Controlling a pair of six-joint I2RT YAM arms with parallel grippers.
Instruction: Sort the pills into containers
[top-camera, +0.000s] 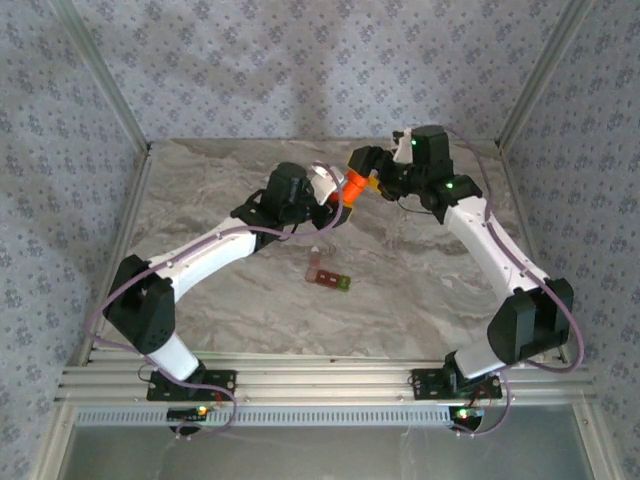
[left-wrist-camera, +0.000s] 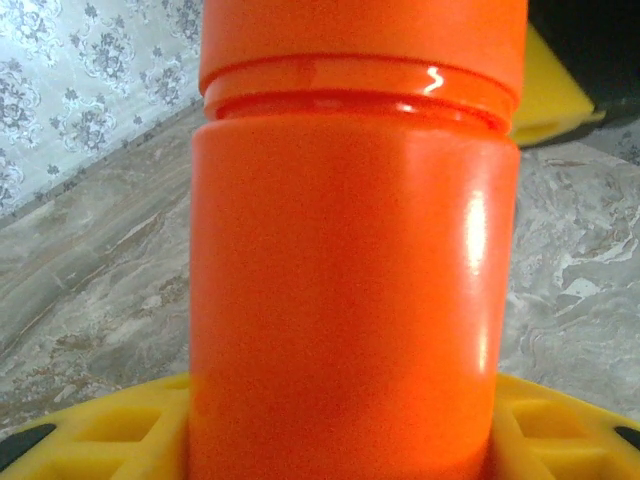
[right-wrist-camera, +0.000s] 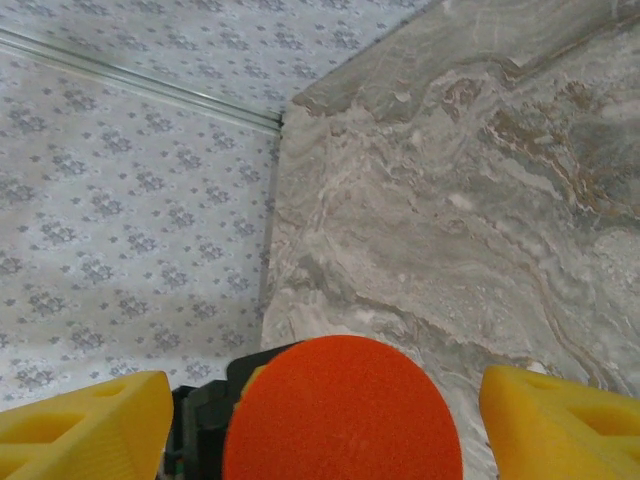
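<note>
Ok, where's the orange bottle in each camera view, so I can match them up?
Top external: the orange bottle sits at upper centre, held up between the two arms.
Left wrist: it is close up and upright in the centre of the frame.
Right wrist: its round end is at bottom centre.
Shared landmark: the marble tabletop.

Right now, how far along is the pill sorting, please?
Done: the left jaws hold the bottle up off the table. In hand: the right jaws stand open on either side of its cap, which looks still on. Left: take the cap off and sort pills into the strip lying on the table.
</note>
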